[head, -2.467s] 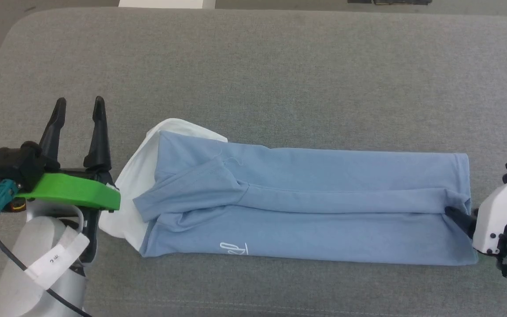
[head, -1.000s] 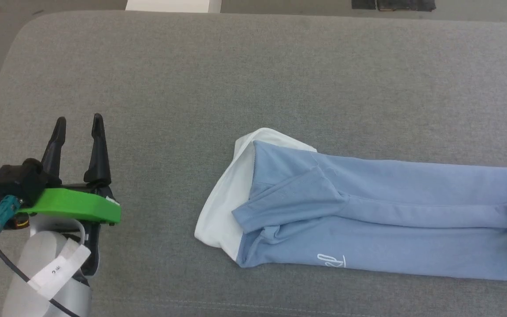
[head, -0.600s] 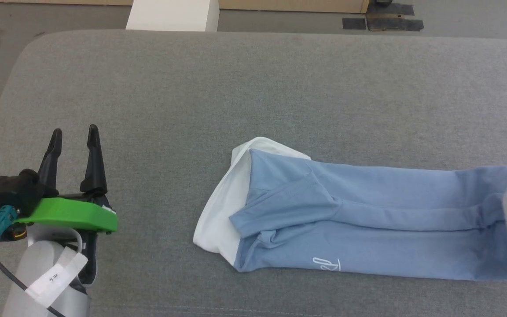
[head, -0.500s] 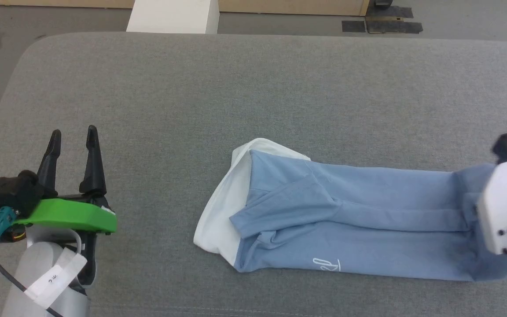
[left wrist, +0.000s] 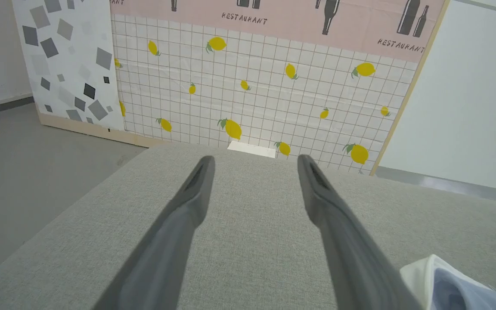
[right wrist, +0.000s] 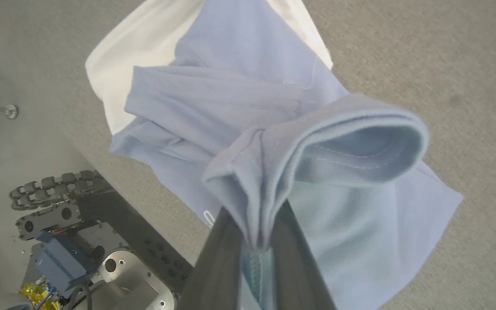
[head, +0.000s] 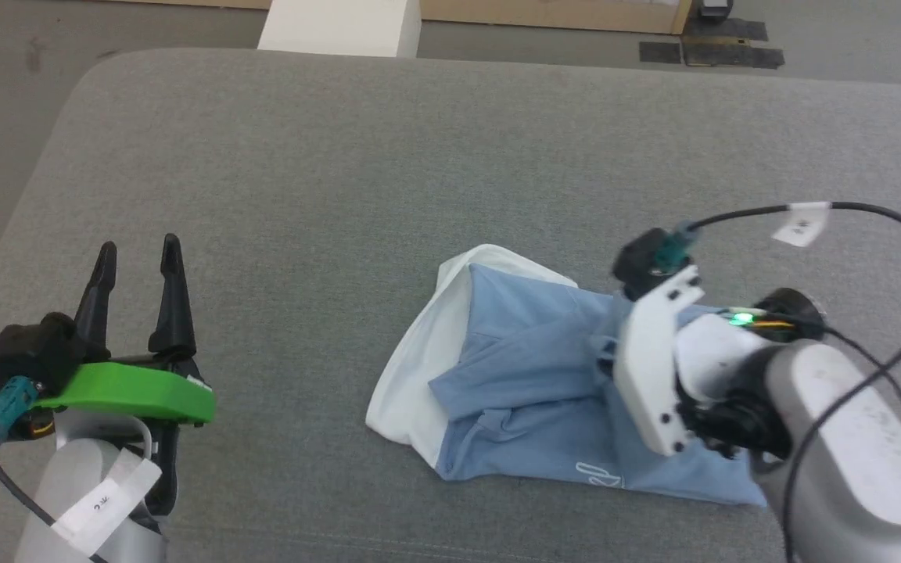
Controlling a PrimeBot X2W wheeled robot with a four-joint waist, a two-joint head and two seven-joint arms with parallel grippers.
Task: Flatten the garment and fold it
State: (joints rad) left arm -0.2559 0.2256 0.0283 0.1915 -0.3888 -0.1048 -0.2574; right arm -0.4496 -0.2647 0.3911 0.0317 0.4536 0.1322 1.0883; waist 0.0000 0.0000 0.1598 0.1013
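Head view: garment (head: 521, 391) now half-length

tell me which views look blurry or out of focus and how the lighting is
Head view: soft, even light, no glare, the garment sharp. Left wrist view: the left gripper looks soft, close to the lens, while the lemon wall behind is crisp. Right wrist view: the right gripper is blurred at the bottom edge, yet the stitching on the pinched fold reads clearly.
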